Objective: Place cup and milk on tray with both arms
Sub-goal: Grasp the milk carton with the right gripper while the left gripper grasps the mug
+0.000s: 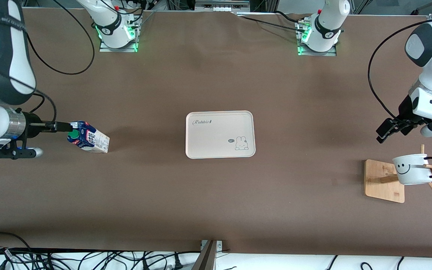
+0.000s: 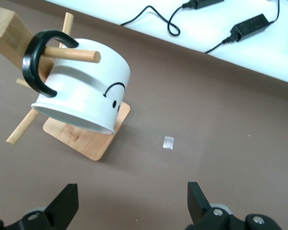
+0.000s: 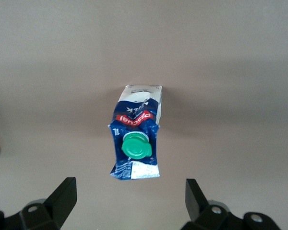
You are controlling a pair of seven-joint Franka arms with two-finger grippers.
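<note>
The milk (image 1: 88,139) stands on the table toward the right arm's end, its green cap facing my right gripper (image 1: 65,126). That gripper is open and empty, just short of the carton's top; the right wrist view shows the milk (image 3: 137,139) ahead of the gripper (image 3: 129,191). The cup (image 1: 413,169) hangs by its black handle on a peg of a wooden rack toward the left arm's end. My left gripper (image 1: 384,132) is open and empty above the table beside the rack; its wrist view shows the cup (image 2: 81,91) ahead of the gripper (image 2: 133,196). The tray (image 1: 216,139) lies empty at mid-table.
The wooden rack base (image 1: 383,180) with slanted pegs holds the cup; it also shows in the left wrist view (image 2: 81,140). A small tape scrap (image 2: 168,142) lies on the table near it. Cables (image 1: 88,258) run along the table's near edge.
</note>
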